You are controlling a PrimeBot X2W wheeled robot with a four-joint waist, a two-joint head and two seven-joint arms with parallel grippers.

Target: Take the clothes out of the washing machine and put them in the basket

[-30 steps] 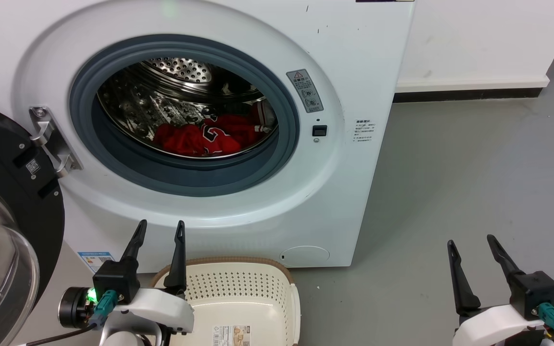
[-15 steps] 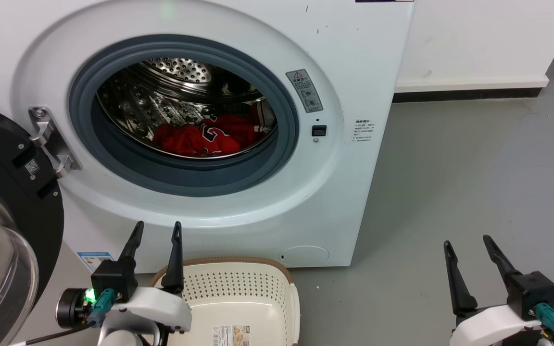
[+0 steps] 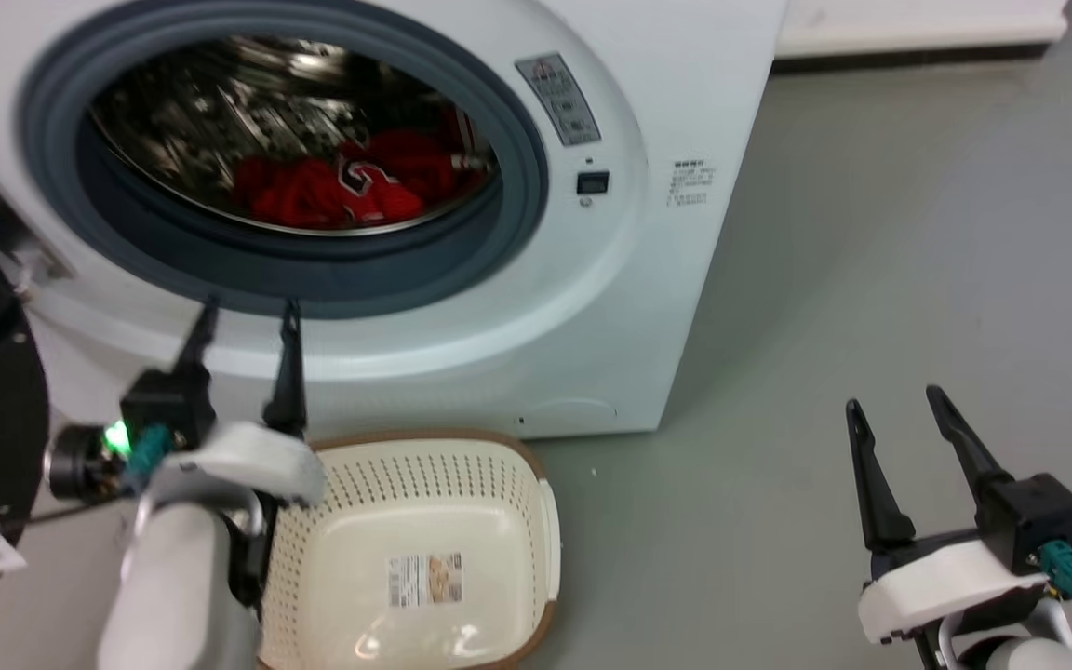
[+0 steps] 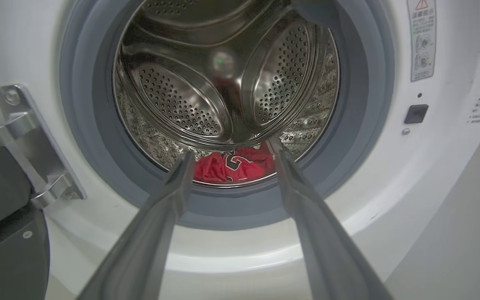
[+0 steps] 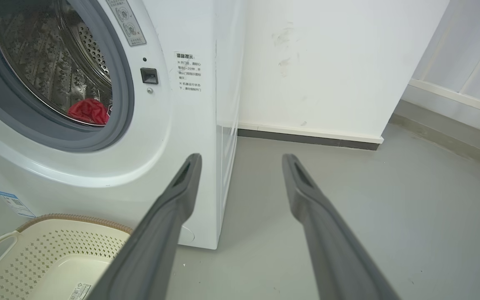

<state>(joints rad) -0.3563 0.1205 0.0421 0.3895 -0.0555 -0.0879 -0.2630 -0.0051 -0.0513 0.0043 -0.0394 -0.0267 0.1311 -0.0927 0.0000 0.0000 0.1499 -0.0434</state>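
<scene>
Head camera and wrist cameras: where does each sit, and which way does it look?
Head view: on the robot's head, looking down at the large white front-loading washing machine and cream perforated plastic basket; the left gripper and right gripper show.
Left wrist view: on the left wrist, facing into the steel drum at the red jersey clothes, between the left fingers.
Right wrist view: on the right wrist, facing the washing machine's right corner; the right fingers show.
Shared: all three see the clothes.

Shiny metal drum [image 4: 173, 96] with little holes; soft cloth clothes [image 4: 223, 167] at its 6 o'clock; smooth plastic basket [image 3: 424, 476].
</scene>
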